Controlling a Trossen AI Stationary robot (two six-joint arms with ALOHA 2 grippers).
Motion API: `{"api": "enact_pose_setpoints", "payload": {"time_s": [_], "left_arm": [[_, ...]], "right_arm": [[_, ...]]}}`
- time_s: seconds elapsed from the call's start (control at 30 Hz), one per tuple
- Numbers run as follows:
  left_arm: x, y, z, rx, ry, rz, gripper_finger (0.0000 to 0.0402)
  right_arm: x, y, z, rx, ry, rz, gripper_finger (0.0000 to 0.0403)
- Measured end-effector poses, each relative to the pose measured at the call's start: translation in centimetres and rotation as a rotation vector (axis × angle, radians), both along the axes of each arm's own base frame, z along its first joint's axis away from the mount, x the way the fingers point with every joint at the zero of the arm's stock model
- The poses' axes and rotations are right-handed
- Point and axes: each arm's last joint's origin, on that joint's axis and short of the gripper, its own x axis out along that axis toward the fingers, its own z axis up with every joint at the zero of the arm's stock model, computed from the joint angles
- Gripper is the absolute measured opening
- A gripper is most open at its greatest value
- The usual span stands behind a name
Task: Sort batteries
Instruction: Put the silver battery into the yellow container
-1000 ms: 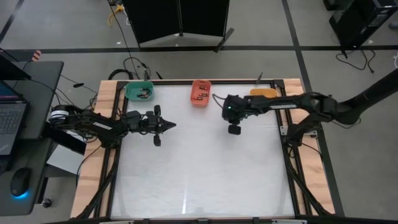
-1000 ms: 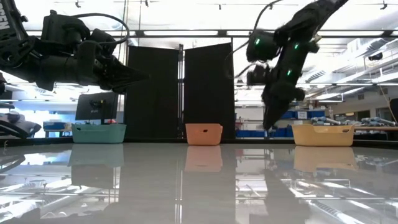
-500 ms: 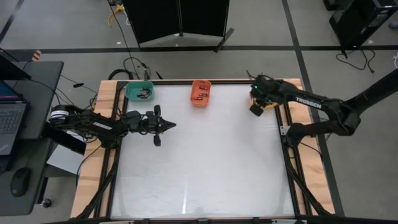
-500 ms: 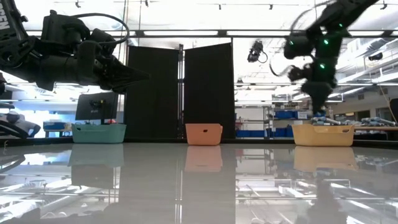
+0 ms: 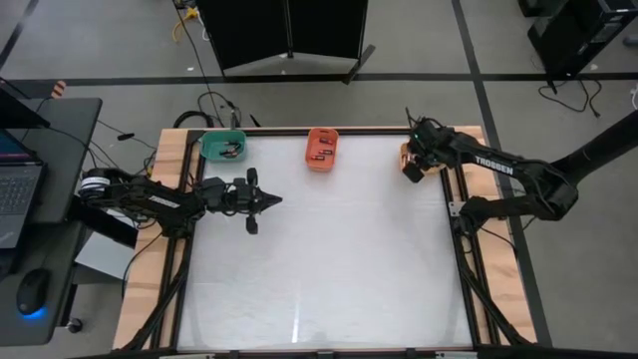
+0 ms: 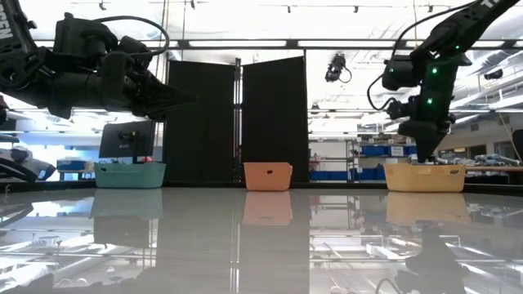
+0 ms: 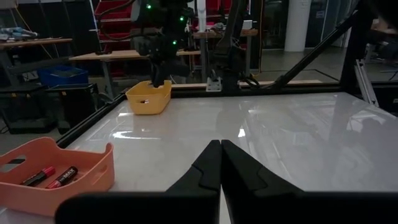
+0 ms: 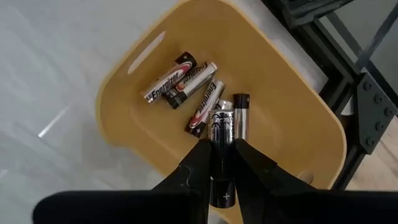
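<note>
Right gripper [image 8: 222,163] carried battery [image 8: 221,144] over yellow bin [image 8: 286,118].

Looks like a robotics lab or workshop space. Grey concrete floor [image 5: 90,40] with dark tape lines, cables [image 5: 204,105] trailing across it, a black folding partition [image 6: 237,122] behind the surface [image 5: 319,259]. Off to one side there's a desk with a laptop [image 5: 20,189] and mouse [image 5: 32,291]. Further back, workbenches [image 7: 106,57], shelving with blue bins [image 6: 376,150], and long strip lights [image 6: 245,43] overhead.
</note>
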Motion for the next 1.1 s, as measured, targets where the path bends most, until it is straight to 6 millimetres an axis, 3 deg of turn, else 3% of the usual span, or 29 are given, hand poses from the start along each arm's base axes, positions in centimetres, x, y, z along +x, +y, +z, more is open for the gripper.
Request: {"api": "enact_pose_setpoints", "payload": {"time_s": [0.33,0.67,1.1], "left_arm": [[0.0,0.0,0.0,-0.004,0.001,0.000,0.0014],[0.0,0.0,0.1,0.000,-0.005,0.000,0.0014],[0.0,0.0,0.1,0.000,-0.005,0.000,0.0015]], "right_arm": [[0.1,-0.2,-0.7,-0.041,-0.001,-0.003,0.0058],[0.6,-0.7,-0.6,-0.029,-0.162,-0.080,0.0058],[1.9,-2.4,-4.0,0.035,-0.111,-0.128,0.0059]]}}
